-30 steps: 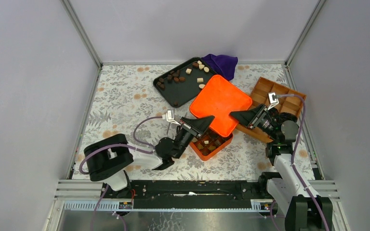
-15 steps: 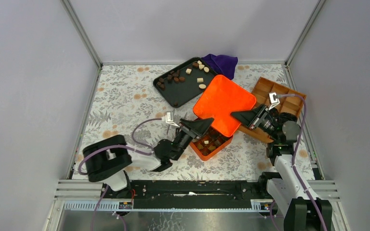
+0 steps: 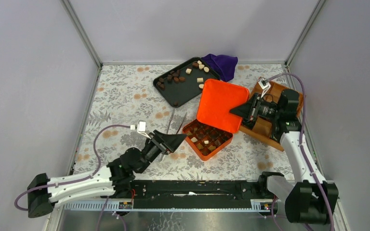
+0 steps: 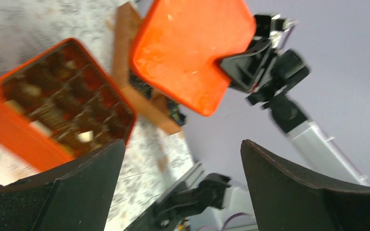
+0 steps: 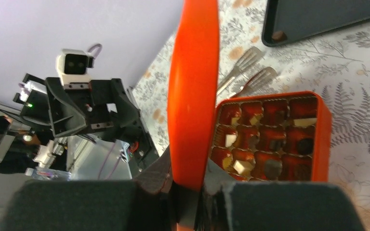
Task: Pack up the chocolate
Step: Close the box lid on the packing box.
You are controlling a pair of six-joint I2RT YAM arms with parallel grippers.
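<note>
The left claw (image 4: pixel 181 144) is spread wide. Chocolate (image 4: pixel 84 136) is packed in an orange box (image 4: pixel 9 139) past its left finger. Above the gap, an orange lid (image 4: pixel 188 53) is pinched by the right claw (image 4: pixel 225 60).

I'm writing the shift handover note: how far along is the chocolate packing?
Done: the orange box has chocolate pieces in most compartments. In hand: the right gripper clamps the orange lid by its edge, raised clear of the box and tilted; the left gripper is open and empty beside the box. Left: the lid is not yet on, and several more lie on the black tray.
</note>
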